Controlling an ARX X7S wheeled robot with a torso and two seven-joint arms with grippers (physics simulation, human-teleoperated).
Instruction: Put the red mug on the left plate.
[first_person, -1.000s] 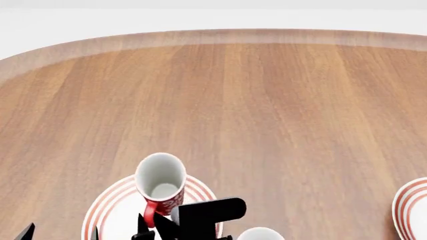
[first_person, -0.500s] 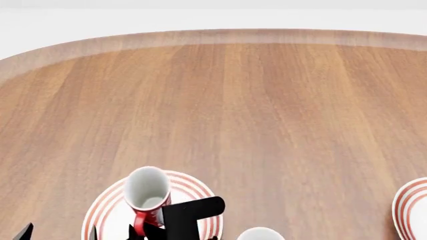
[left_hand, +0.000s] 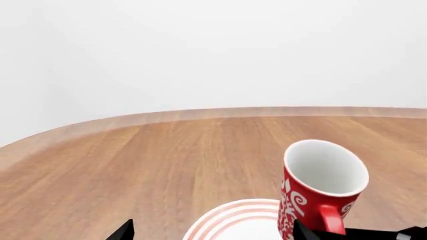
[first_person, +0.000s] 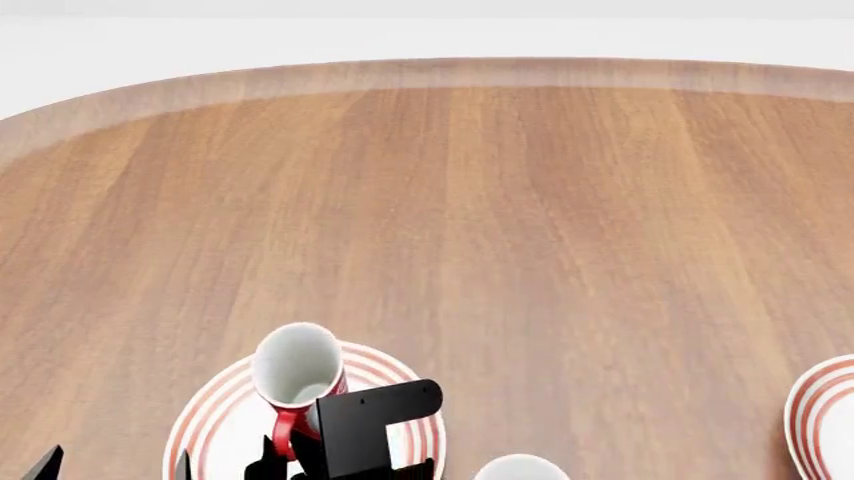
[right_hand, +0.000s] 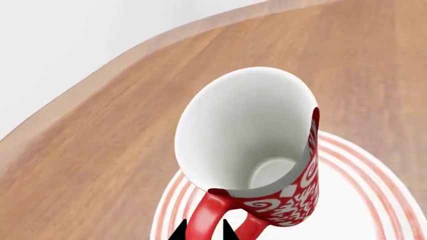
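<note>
Over the left plate (first_person: 214, 415) we hold the red mug (first_person: 296, 372) by its handle in our right tool (right_hand: 203, 232), apparently seated; next, release.

We are seeing the red mug (first_person: 296, 372) standing over the left plate (first_person: 214, 415), toward its far side, mouth up and handle turned back toward us. Our right gripper (right_hand: 203, 231) is sitting at that handle, on the near side of the mug; whether the mug's base is touching the plate, we cannot tell. The plate is lying on the table (first_person: 534, 230) at its near left. A second plate (first_person: 817, 410) is lying well apart at the near right edge, and another mug's rim (first_person: 521, 468) is showing between them, nearer to us.
</note>
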